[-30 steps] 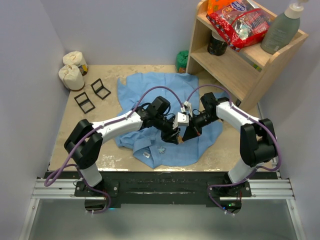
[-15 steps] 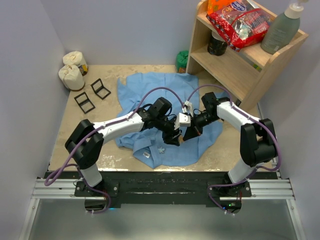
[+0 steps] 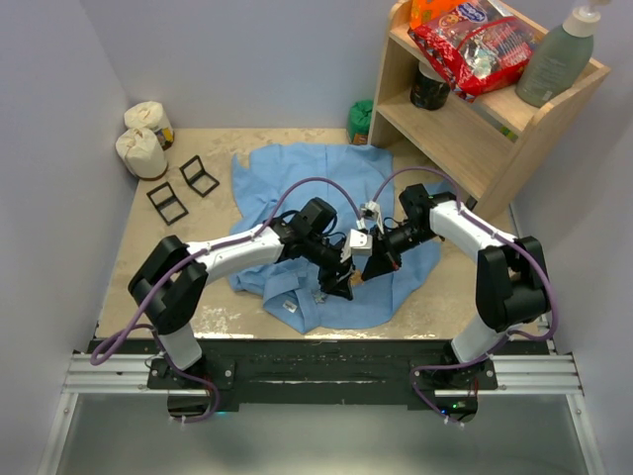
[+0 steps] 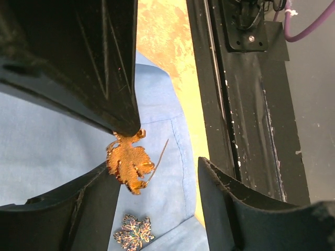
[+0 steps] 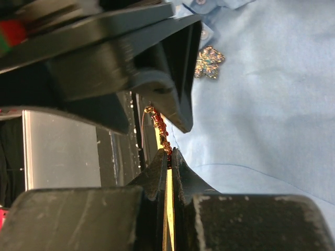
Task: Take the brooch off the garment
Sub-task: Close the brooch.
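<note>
The light-blue shirt [image 3: 297,178] lies spread on the table. My right gripper [image 3: 369,269] is shut on the edge of a gold leaf brooch [image 4: 128,162], which hangs just above the cloth [image 4: 52,151] with its pin sticking out open. The right wrist view shows the fingertips [image 5: 162,159] pinching that brooch [image 5: 158,130]. My left gripper [image 4: 157,172] is open, its fingers on either side of the gold brooch, low over the shirt front [image 3: 336,282]. A second, multicoloured leaf brooch [image 4: 130,234] sits on the shirt below it and shows in the right wrist view [image 5: 208,61].
A wooden shelf [image 3: 465,129] with a red snack bag [image 3: 473,45] and a bottle [image 3: 559,54] stands back right. A green cup [image 3: 360,121], two white bags [image 3: 143,139] and two black frames [image 3: 183,188] are at the back. The black rail [image 4: 246,104] runs along the near edge.
My left gripper has barely moved and still sits low over the shirt front. The right gripper has kept its hold on the gold brooch, barely moving.
</note>
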Available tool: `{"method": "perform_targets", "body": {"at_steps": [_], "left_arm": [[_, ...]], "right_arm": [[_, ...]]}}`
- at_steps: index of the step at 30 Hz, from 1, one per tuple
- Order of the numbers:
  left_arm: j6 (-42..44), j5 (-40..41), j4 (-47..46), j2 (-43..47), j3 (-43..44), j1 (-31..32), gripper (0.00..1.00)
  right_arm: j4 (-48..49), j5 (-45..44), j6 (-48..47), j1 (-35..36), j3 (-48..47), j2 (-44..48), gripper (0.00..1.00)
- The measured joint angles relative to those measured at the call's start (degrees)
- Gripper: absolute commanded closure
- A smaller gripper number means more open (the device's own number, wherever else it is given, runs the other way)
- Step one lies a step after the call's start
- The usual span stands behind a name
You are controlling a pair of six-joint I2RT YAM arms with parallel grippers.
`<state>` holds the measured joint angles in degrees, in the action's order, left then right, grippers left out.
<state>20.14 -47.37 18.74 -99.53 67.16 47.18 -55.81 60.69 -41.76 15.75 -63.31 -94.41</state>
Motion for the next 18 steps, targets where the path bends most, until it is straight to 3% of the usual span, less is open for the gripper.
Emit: {"method": "perform_targets", "body": {"at_steps": [9,18], "left_arm": [[-0.37,-1.77,-1.22,0.24,-0.22,-0.92,0.45],[-1.77,-1.99,-1.53,0.22,-0.07,-0.98,0.47]], "right_arm": [[0.57,0.28,0.22,0.0,0.0,0.02,1.0],[1.44,-0.07,1.92,0.0,0.0,0.72,1.0]]}}
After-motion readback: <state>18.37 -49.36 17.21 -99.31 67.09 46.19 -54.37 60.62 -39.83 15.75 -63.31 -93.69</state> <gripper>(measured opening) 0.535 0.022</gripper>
